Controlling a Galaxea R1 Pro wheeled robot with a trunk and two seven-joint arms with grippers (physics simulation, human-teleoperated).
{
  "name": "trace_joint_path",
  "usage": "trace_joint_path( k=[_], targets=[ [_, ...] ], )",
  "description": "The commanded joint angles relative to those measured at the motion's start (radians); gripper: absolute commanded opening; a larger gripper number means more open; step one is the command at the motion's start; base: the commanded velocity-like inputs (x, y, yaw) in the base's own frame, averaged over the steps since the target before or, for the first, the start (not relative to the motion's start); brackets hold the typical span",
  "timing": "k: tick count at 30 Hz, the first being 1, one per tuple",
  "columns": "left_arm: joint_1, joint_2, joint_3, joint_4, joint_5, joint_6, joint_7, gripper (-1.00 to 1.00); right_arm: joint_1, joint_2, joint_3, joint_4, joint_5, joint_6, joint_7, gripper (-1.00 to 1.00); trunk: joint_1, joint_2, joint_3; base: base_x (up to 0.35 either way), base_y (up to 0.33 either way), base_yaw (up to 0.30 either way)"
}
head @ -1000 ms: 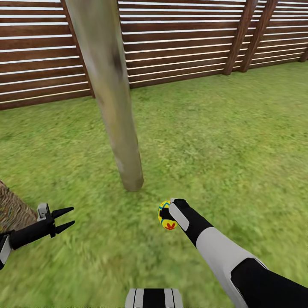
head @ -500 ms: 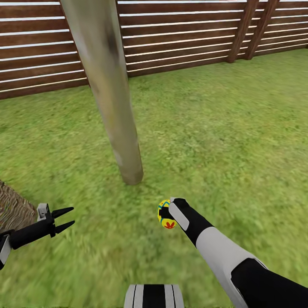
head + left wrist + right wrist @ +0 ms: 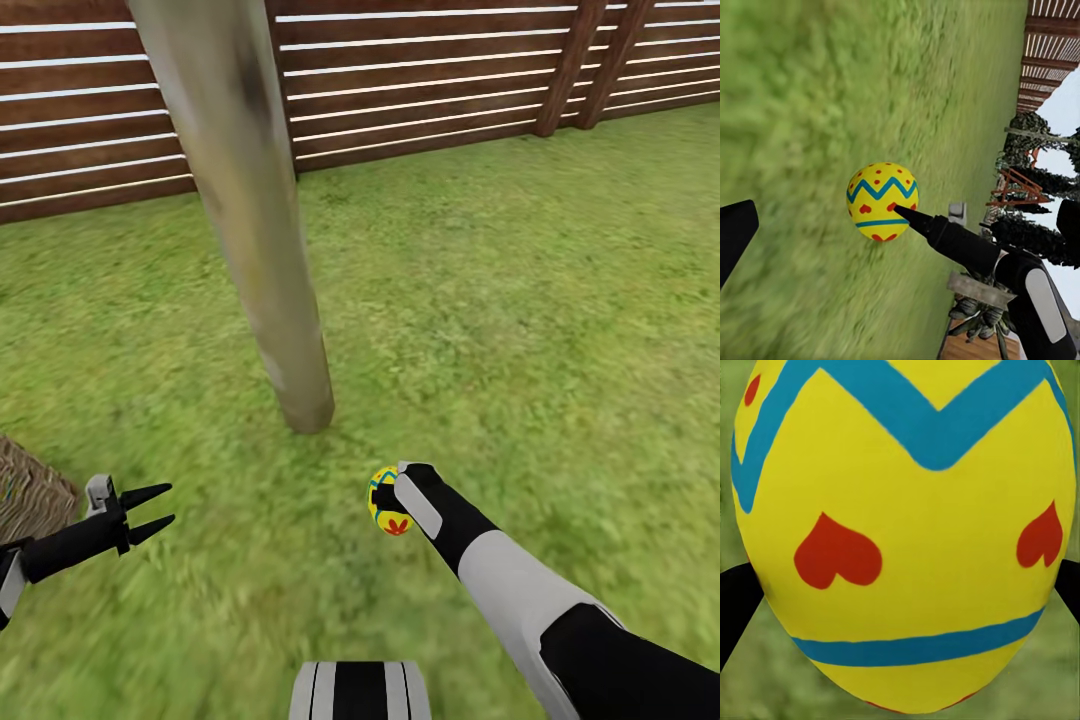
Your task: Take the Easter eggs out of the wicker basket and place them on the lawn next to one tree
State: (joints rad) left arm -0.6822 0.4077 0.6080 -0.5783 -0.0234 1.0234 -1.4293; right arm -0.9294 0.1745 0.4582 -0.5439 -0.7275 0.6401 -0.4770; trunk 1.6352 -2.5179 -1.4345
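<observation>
A yellow Easter egg point(image 3: 391, 516) with red marks and a blue zigzag hangs just above the lawn point(image 3: 520, 330), and my right gripper point(image 3: 384, 498) is shut on it. The egg point(image 3: 907, 532) looms large in the right wrist view, with a black finger at each side. In the left wrist view, the egg point(image 3: 883, 201) shows with a right fingertip point(image 3: 916, 219) pressed against it. The tree point(image 3: 262, 250), a pale bare trunk, meets the grass a short way ahead and left of the egg. Part of the wicker basket point(image 3: 28, 492) shows at the left edge. My left gripper point(image 3: 165, 505) is open and holds nothing, just right of the basket.
A dark brown slatted fence point(image 3: 420, 90) closes off the garden behind the tree. Open grass stretches to the right of the trunk and around my arms. A part of my own body point(image 3: 360, 695) shows at the bottom edge.
The head view has shifted, so the fence sits higher and the basket shows less at the left edge. Both arms keep the same pose, and the egg stays gripped.
</observation>
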Motion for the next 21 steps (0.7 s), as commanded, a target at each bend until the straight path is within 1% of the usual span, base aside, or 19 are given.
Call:
trace_joint_path(
  k=[1,4,8,10,12,21],
  targets=[
    [0.000,0.000,0.001,0.000,-0.003,0.011,-0.005,1.00,0.000,0.000,0.003,-0.001,-0.009,0.001,-0.009,-1.00,0.000,0.000,-0.001,0.061,0.000,0.000],
    [0.000,-0.001,0.001,0.000,-0.003,0.011,-0.005,1.00,0.000,0.000,0.003,-0.001,-0.009,0.001,-0.009,-1.00,0.000,0.000,-0.001,0.120,0.017,0.000],
    [0.006,0.000,0.003,-0.004,0.001,0.011,-0.011,1.00,0.000,0.000,0.006,-0.001,-0.009,-0.007,-0.009,-1.00,0.000,0.000,-0.001,0.021,0.004,0.000],
    [0.007,0.000,0.003,-0.005,0.002,0.011,-0.029,1.00,0.000,0.000,0.010,-0.001,-0.009,-0.054,-0.009,-1.00,0.001,-0.001,-0.008,0.002,0.000,0.000],
    [0.007,0.000,0.003,-0.006,0.002,0.011,-0.037,1.00,0.000,0.000,0.012,-0.001,-0.009,-0.074,-0.009,-1.00,0.002,-0.001,-0.016,0.000,0.000,0.000],
    [0.007,0.000,0.002,-0.006,0.002,0.011,-0.041,1.00,-0.001,0.000,0.013,0.001,-0.006,-0.084,-0.008,-1.00,0.006,-0.003,-0.051,0.000,0.000,0.000]
  ],
)
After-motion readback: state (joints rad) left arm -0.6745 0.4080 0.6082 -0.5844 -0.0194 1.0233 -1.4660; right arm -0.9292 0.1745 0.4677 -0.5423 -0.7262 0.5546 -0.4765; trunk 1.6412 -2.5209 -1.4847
